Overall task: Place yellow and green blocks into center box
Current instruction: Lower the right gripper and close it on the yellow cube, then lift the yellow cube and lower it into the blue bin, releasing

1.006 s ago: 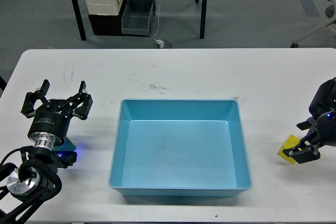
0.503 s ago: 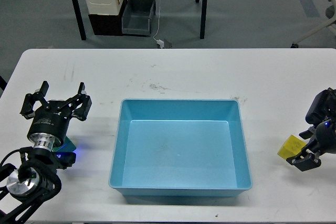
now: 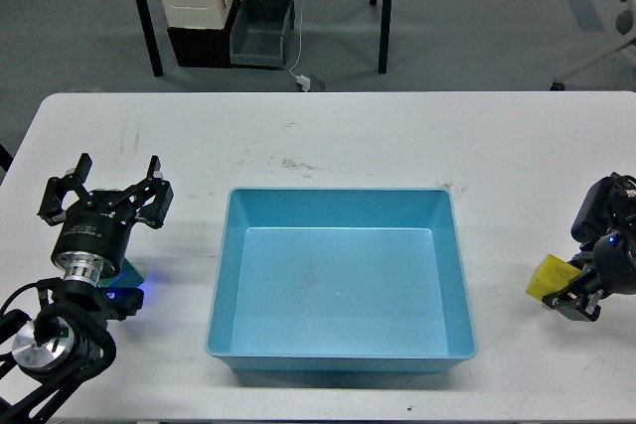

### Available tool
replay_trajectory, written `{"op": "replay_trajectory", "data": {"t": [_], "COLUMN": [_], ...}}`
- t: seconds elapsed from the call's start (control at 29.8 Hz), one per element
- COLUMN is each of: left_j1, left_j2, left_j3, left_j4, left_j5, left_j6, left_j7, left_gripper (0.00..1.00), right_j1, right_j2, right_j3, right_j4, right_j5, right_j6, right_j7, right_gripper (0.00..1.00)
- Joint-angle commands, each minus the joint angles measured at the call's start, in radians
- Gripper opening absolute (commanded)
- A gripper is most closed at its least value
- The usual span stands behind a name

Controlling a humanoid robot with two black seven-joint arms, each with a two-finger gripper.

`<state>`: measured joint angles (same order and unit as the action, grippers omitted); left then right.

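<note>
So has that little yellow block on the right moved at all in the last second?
Yes, slightly. The yellow block, at the right end effector, sits a little higher in the view than before, still well right of the blue box.

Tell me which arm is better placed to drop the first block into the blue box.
Right, probably. The right gripper is already at the small yellow block, apparently gripping it beside the light blue plastic box. The left gripper stands open, holding nothing.

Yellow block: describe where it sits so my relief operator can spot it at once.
Start at the big blue box in the middle of the white table, then look right, toward the table's right edge. The yellow block sits there at the right gripper. It is the only yellow thing on the table.
</note>
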<state>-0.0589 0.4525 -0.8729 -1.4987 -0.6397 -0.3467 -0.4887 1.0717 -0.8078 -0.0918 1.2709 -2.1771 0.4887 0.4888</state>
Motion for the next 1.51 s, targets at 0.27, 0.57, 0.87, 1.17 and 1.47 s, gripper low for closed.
{"op": "replay_trajectory", "data": {"t": [0.27,0.57,0.87,1.17,1.47], "left_j1": [-0.001,-0.002,0.004,0.002,0.002], "left_j2": [0.002,0.003,0.008,0.011,0.011], "left_j3": [0.0,-0.026,-0.06,-0.089,-0.089], "left_j4": [0.0,0.0,0.0,0.0,0.0], "left_j5": [0.0,0.0,0.0,0.0,0.0], "left_j6": [-0.002,0.0,0.0,0.002,0.0], "left_j7": [0.0,0.0,0.0,0.0,0.0], "left_gripper": [1.0,1.0,1.0,1.0,1.0], "right_j1": [0.285,0.562,0.501,0.381,0.326], "right_j2": [-0.01,0.174,0.455,0.634,0.676], "right_j3": [0.182,0.009,-0.123,-0.213,-0.217], "right_j4": [0.027,0.196,0.094,-0.082,-0.136], "right_j5": [0.066,0.229,0.231,0.227,0.249], "right_j6": [-0.025,0.0,0.0,0.0,0.0], "right_j7": [0.0,0.0,0.0,0.0,0.0], "right_gripper": [0.11,0.11,0.12,0.17,1.0]}}
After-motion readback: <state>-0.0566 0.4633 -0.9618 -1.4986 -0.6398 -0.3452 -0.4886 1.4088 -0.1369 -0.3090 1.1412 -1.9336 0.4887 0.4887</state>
